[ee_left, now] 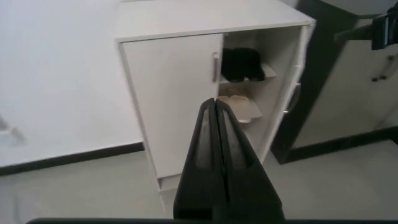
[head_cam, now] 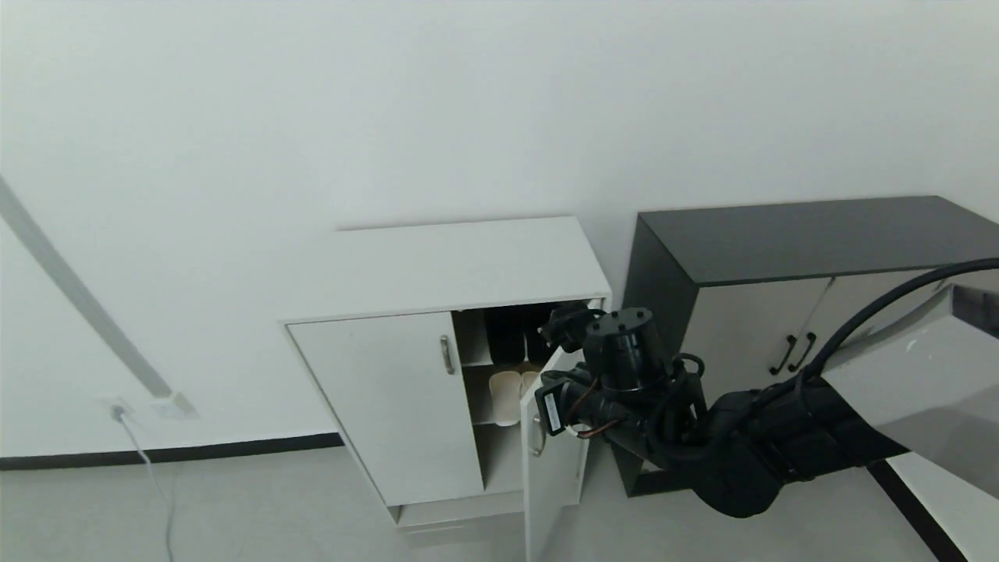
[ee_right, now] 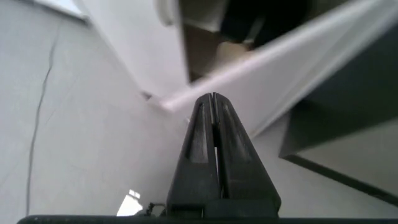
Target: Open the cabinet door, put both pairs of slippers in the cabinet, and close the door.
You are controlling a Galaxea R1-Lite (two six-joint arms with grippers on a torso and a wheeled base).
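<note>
Black pair of slippers [head_cam: 507, 336] is sitting on the upper shelf inside the white wooden cabinet [head_cam: 468, 265], with the cream pair of slippers [head_cam: 506, 394] lying on the shelf below. The white right-hand door [head_cam: 554, 484] is hanging open, and a black-topped sideboard [head_cam: 780, 234] is standing just right of it.

Floor [head_cam: 234, 507] carrying white cabinet [head_cam: 460, 265], dark cabinet [head_cam: 780, 234] standing just beside it. Upper shelf [ee_left: 268, 72] of white cabinet bearing black slippers [ee_left: 242, 63]. Middle shelf [head_cam: 481, 422] bearing cream slippers [ee_left: 239, 107], both pairs sitting directly on boards.
</note>
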